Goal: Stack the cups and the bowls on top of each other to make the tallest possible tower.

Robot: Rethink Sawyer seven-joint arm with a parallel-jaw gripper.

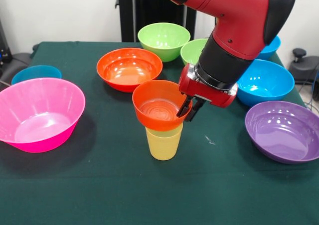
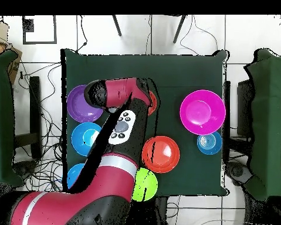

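A pale-yellow cup point(image 1: 164, 144) stands upright at the table's middle. A small orange bowl point(image 1: 158, 105) is held just above its mouth, tilted slightly; there is no stack in view. My gripper point(image 1: 188, 109) comes down from the upper right, its two dark fingers astride the bowl's right rim and shut on it. In the overhead view the arm hides the gripper and cup; only an edge of the small orange bowl point(image 2: 152, 103) shows. Loose bowls: large pink point(image 1: 40, 112), larger orange point(image 1: 128, 68), two lime green point(image 1: 163, 39) point(image 1: 193, 50), purple point(image 1: 284, 130), blue point(image 1: 264, 80).
A small blue bowl point(image 1: 36, 74) sits behind the pink one at the left. Another blue bowl point(image 1: 272, 48) shows behind the arm at the far right. The green table point(image 1: 99, 185) has bare cloth in front of the cup.
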